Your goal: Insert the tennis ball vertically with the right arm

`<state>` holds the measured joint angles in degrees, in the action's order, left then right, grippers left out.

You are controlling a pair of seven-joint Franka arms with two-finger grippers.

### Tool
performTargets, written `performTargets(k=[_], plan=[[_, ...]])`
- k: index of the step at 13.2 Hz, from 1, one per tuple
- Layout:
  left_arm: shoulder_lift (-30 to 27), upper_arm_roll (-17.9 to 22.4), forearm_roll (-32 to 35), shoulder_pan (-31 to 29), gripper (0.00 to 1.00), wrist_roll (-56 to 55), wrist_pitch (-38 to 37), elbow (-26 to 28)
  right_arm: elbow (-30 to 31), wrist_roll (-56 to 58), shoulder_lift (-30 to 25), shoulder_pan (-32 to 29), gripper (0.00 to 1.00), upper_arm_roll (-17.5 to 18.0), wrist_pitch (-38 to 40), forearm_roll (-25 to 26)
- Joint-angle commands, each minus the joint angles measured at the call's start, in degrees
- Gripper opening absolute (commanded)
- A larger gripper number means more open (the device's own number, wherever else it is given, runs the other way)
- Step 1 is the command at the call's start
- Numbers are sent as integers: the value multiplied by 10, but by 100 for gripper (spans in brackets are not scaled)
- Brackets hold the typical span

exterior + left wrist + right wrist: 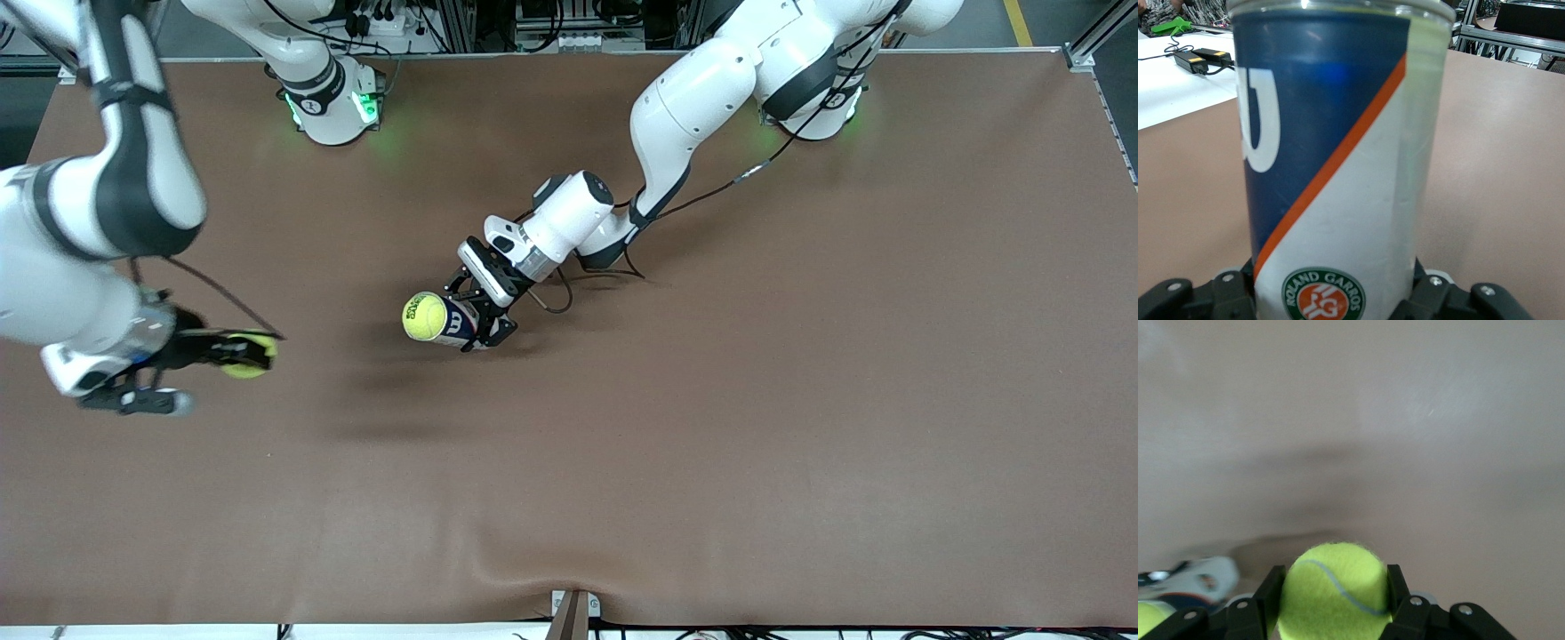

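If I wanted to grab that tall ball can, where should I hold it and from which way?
Probably round its straight middle, coming from the side. The can is a smooth upright tube, so two fingers can squeeze its round wall; the left gripper holds it just so. Stay off the top: a tennis ball sits in the open mouth.
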<state>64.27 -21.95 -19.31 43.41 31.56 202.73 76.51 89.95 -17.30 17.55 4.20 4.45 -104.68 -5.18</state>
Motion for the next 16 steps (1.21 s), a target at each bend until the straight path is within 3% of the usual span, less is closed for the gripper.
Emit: performTargets(k=[1,3,7,16], plan=[[5,-2,12,0,77,-6,7,-9,12,-147,-23,57,28,6,18,-1],[6,-2,12,1,77,-6,7,-9,14,-241,-22,91,28,23,13,-1],[6,-1,12,0,77,-6,7,-9,24,-297,-16,131,28,23,-1,0],[5,-1,12,0,77,-6,7,-9,53,-300,1,146,29,23,-75,3]])
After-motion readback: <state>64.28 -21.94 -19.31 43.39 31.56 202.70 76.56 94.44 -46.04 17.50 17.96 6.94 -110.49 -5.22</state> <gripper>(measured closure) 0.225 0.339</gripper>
